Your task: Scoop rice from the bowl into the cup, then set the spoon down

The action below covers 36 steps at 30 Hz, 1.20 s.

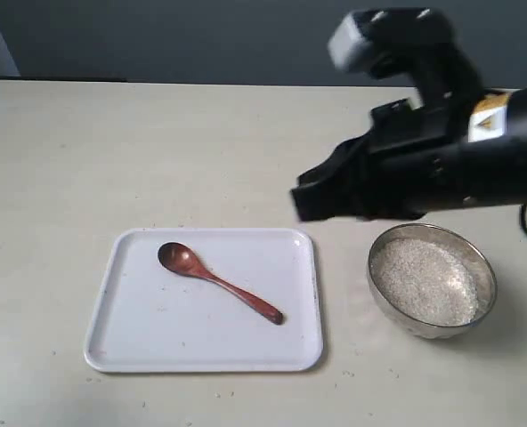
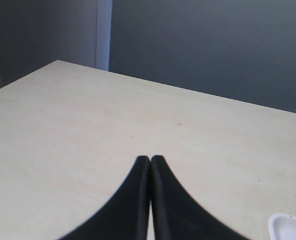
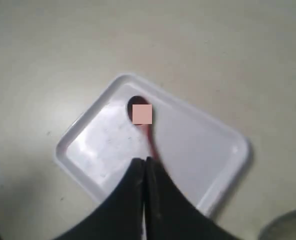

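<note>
Spoon [image 1: 219,283] lies on tray [image 1: 121,329] — beneath right end effector [image 3: 142,162], untouched.

On my feed a pale beige table [image 1: 85,142] fills most of the exterior view, matte, with a few small dark specks. Behind its far edge I see a dark grey-blue wall [image 1: 201,36]. In the left wrist view I make out a lighter vertical strip [image 2: 104,35] on that wall, above the table's corner. The light is soft and even, and the shadows are faint.
</note>
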Motion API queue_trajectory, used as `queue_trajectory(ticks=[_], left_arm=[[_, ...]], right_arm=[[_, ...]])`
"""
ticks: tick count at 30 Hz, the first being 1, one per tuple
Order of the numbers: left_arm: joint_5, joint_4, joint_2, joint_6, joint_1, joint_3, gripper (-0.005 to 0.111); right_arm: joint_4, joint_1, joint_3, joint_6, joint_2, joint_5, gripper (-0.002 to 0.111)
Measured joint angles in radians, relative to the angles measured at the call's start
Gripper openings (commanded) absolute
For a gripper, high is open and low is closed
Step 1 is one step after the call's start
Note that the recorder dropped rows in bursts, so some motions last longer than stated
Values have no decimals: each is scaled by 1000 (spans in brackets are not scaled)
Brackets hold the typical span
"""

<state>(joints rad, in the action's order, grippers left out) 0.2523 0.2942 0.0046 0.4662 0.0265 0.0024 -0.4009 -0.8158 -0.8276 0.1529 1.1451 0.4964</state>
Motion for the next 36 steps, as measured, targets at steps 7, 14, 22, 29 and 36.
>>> queue_trajectory(ticks=[7,14,22,29,36], left_arm=[[0,0,0,0,0,0,1],[0,0,0,0,0,0,1],[0,0,0,0,0,0,1],[0,0,0,0,0,0,1],[0,0,0,0,0,0,1]], right_arm=[[-199,365,190,331,-295,15,-1],[-298,665,473,538,-700,14,-1],[-336,756,659,641,-958,-78,-1],[-336,826,743,654,-1050,-97,-1],[-323,839,767,656,-1067,-63,-1]])
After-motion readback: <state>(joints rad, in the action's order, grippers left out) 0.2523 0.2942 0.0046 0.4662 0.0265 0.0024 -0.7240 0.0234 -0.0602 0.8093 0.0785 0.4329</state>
